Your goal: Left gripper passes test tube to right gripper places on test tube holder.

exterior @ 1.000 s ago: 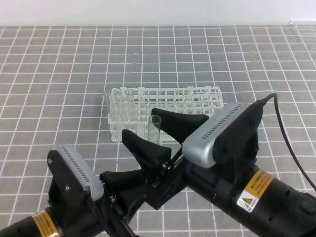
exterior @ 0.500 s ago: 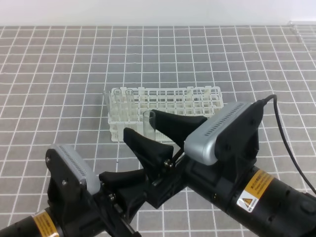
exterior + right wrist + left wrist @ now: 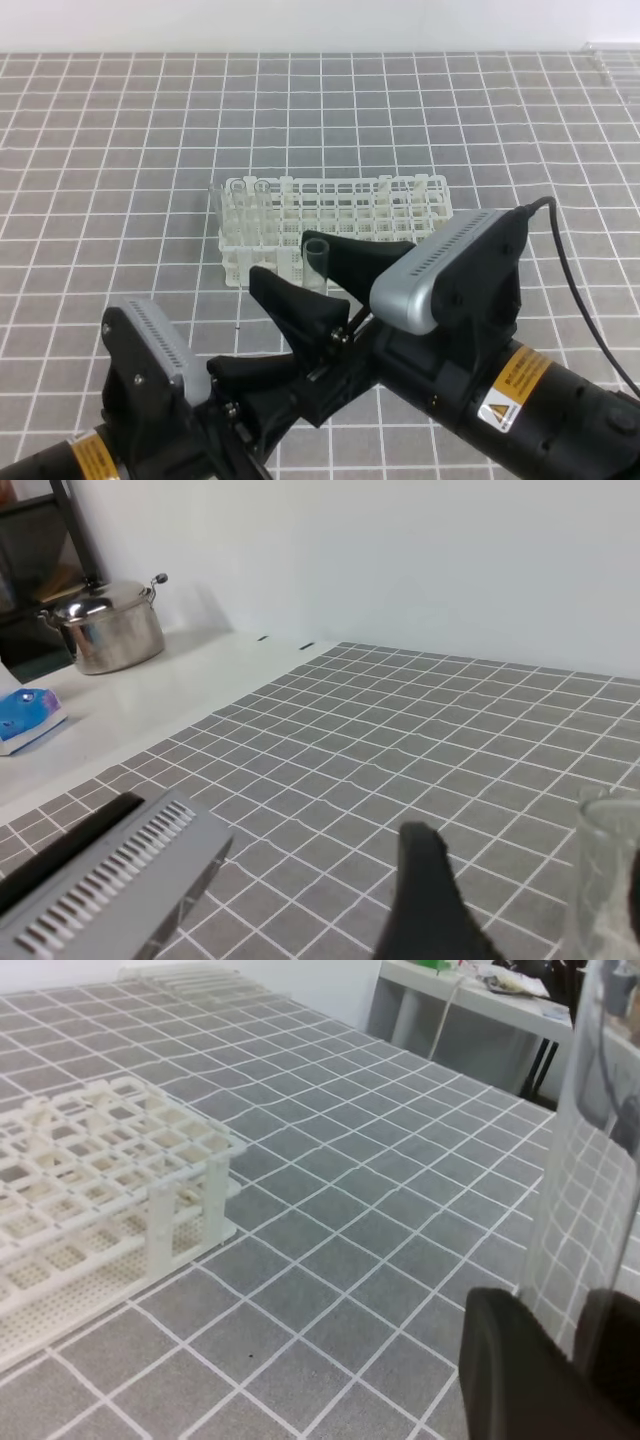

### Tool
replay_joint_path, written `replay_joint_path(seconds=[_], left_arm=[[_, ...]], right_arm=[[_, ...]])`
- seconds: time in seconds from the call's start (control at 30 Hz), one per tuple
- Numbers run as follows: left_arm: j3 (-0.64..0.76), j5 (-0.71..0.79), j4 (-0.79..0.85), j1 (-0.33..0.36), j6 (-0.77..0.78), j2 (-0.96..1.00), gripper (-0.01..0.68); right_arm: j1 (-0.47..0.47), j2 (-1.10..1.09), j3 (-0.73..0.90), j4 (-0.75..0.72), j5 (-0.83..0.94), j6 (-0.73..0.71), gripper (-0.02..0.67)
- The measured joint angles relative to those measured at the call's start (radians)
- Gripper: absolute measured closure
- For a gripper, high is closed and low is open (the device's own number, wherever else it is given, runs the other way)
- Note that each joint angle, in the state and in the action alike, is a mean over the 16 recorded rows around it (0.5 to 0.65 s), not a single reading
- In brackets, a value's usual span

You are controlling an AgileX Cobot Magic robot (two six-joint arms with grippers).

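A grey surface ruled with white grid lines is stretching back to a pale wall. At the left, the left tool is pinching the lower part of the test tube between narrowed fingers, holding it upright in front of the white lattice test tube holder. The right tool is standing wide apart around the tube's upper part — not gripping. The thin, clear glass is probably light, slick and breakable, so a gentle hold below the rim looks best.
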Motion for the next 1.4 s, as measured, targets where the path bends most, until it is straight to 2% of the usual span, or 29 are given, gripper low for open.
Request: replay_joint_path(seconds=[0.23, 0.7, 0.9, 1.1, 1.23, 1.4], left_arm=[[0.0, 0.004, 0.015, 0.0, -0.01, 0.0, 0.591], [0.001, 0.001, 0.014, 0.0, -0.016, -0.001, 0.609], [0.0, 0.001, 0.013, 0.0, -0.017, -0.001, 0.602], [0.001, -0.003, 0.011, 0.0, -0.018, -0.001, 0.541], [0.001, -0.008, 0.001, 0.0, -0.02, -0.001, 0.445], [0.001, -0.012, -0.015, -0.001, -0.024, -0.011, 0.365]], right_arm=[[0.0, 0.0, 0.0, -0.001, 0.015, 0.002, 0.302], [-0.001, 0.0, 0.0, -0.001, 0.034, -0.009, 0.525], [-0.002, 0.0, 0.0, 0.0, 0.034, -0.015, 0.553], [-0.002, 0.0, 0.0, -0.001, 0.035, -0.014, 0.554], [-0.001, 0.0, 0.0, 0.001, 0.037, -0.015, 0.554], [0.0, -0.003, 0.0, 0.037, 0.045, -0.052, 0.554]])
